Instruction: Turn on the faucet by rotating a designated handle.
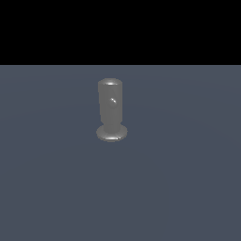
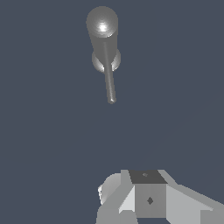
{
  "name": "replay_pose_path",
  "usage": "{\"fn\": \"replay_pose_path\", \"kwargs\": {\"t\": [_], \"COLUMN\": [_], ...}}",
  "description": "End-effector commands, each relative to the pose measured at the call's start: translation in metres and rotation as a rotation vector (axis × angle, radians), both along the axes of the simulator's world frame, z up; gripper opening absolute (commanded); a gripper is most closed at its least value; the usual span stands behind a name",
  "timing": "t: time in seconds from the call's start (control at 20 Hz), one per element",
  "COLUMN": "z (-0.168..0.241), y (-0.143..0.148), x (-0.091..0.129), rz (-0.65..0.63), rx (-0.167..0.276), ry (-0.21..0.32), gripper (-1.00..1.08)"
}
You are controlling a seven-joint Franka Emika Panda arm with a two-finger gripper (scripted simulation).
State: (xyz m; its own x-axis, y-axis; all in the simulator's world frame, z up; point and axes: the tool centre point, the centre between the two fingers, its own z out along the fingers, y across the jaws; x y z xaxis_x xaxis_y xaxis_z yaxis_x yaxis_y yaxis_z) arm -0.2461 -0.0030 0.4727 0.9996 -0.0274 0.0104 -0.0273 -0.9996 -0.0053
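The faucet (image 1: 110, 106) is a glossy grey upright cylinder with a rounded top on a wider round disc base (image 1: 111, 133); it stands on the floor in the middle of the exterior view. In the wrist view I see the faucet (image 2: 102, 26) from above. The handle (image 2: 109, 78) is a thin grey rod that projects from near the faucet's top toward my gripper. In the exterior view the rod does not show as a rod. My gripper (image 2: 146, 194) shows only in the wrist view as white and grey blocks, well apart from the handle's tip. Its fingers are not clear.
A flat blue-grey floor (image 1: 188, 179) spreads all around the faucet. A black band fills the top of the exterior view. No other objects are in view.
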Motion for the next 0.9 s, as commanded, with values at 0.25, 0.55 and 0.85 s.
{"fn": "replay_pose_path", "kwargs": {"t": [0.25, 0.55, 0.85], "z": [-0.04, -0.088, -0.138], "y": [0.01, 0.023, 0.036], "x": [0.013, 0.029, 0.045], "rz": [0.019, 0.043, 0.067], "rx": [-0.001, -0.002, -0.003], "ry": [0.002, 0.004, 0.006], "gripper": [-1.0, -1.0, -1.0]}}
